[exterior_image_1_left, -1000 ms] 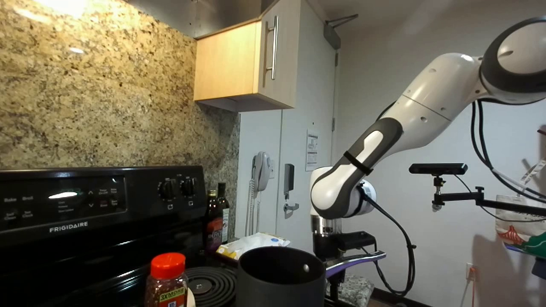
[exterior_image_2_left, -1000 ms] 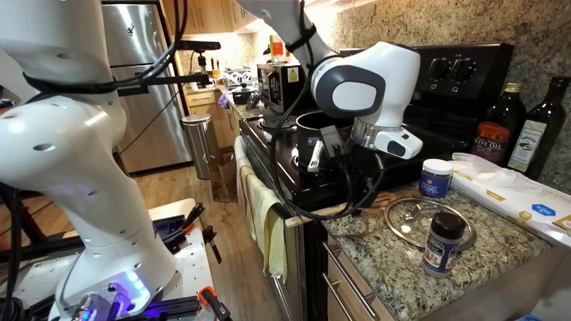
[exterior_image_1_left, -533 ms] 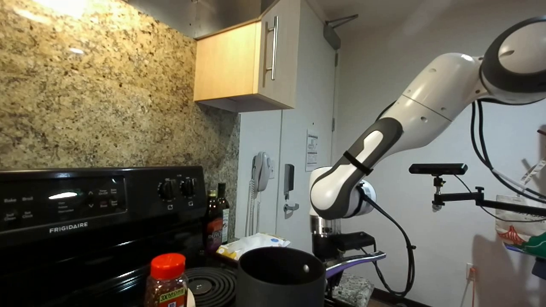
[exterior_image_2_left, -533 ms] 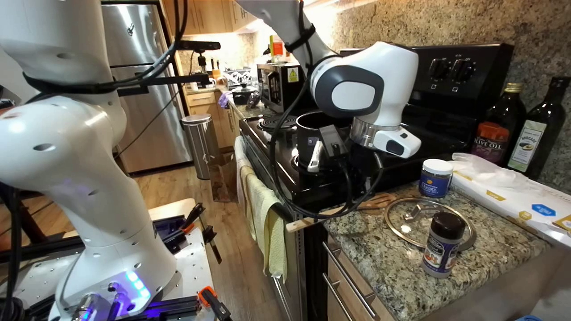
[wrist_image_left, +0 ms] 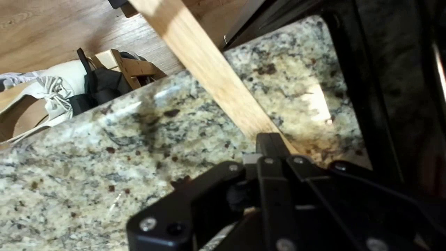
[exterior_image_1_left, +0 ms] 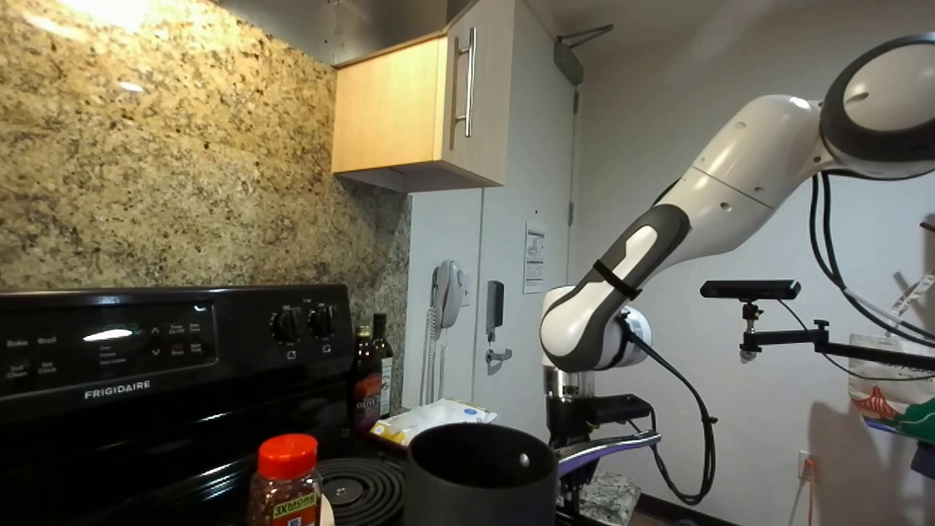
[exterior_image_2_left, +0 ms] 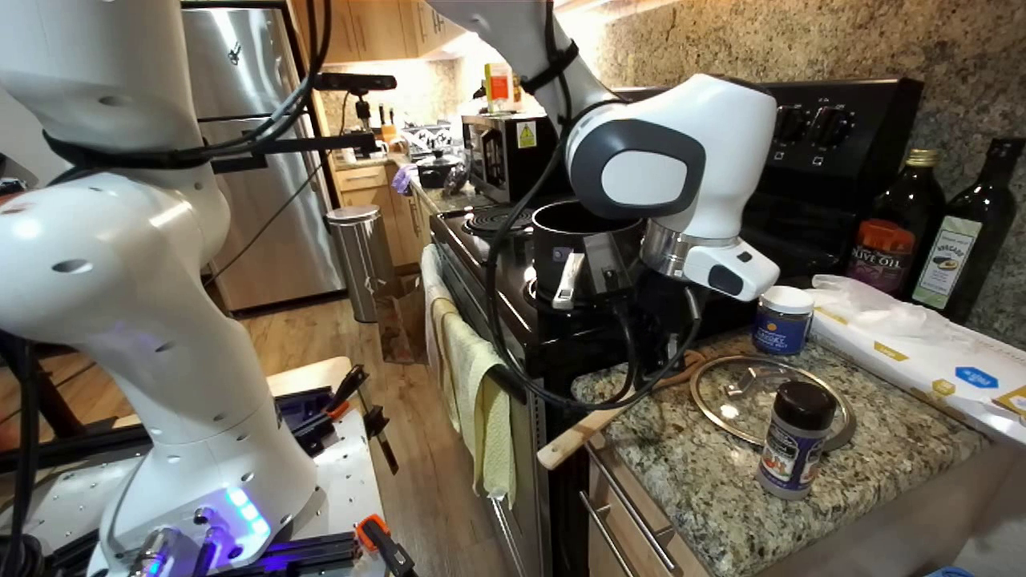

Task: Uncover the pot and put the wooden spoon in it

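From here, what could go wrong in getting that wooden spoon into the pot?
The wooden spoon sticks out past the edge of the counter, so it may twist in the jaws, which look shut on it. The handle of the pot juts out sideways, so the spoon could snag on it. The glass lid lies close to the spoon's other end and might get bumped.

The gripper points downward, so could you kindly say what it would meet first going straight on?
Probably the wooden spoon, right at its fingertips in the wrist view; or, if that is held, the countertop beneath. Depth and contact are hard to judge there.
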`<state>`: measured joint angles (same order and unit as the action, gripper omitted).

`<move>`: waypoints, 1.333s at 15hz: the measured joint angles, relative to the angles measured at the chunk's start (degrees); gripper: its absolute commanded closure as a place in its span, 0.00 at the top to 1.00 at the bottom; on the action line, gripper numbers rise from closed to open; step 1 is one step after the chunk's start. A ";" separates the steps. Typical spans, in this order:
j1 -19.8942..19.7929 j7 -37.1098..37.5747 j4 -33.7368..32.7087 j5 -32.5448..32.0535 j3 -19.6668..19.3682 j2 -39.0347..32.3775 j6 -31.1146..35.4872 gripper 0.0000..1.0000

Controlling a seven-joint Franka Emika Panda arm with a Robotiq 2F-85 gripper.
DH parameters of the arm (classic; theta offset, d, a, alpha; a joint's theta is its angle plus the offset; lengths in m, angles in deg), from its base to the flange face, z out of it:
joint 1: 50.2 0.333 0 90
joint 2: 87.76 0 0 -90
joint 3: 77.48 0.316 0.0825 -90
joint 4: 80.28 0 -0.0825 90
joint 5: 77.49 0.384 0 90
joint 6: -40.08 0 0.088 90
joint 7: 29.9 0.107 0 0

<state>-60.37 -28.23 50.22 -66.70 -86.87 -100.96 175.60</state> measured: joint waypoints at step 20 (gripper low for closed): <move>0.22 -0.37 1.15 -12.03 -1.22 1.24 -0.16 1.00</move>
<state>-60.15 -28.60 51.37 -78.73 -88.09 -99.73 175.44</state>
